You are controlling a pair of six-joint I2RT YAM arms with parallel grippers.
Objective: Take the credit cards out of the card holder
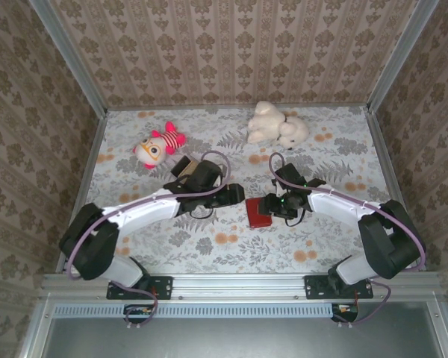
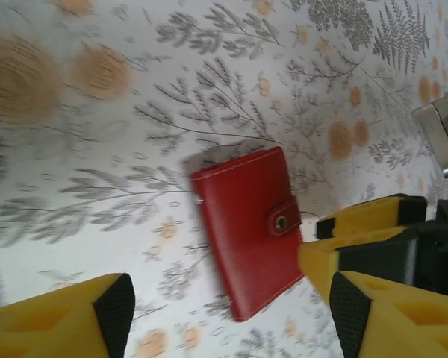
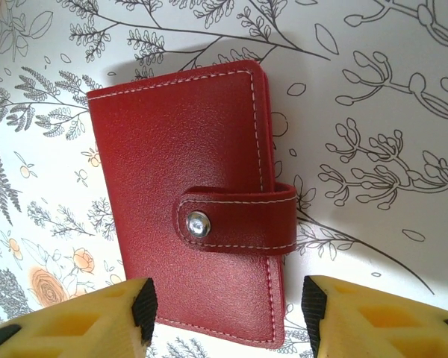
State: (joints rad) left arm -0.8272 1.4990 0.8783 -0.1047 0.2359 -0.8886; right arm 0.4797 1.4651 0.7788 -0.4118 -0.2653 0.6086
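The card holder (image 3: 187, 216) lies snapped shut on the tabletop (image 3: 373, 74), with the left hand (image 2: 224, 313) spread wide just beside it and the right hand (image 3: 228, 313) spread astride its end, apparently without touching it.

On the floral table (image 1: 209, 250) lie the card holder (image 1: 257, 215), pink toy (image 1: 158, 145) and cream toy (image 1: 276, 125).

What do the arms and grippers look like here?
Left arm and right arm: white shells, bulky black joints, and a purple-grey cable looping along each. Left gripper and right gripper have blocky yellow fingers with black pads. No markings are legible.
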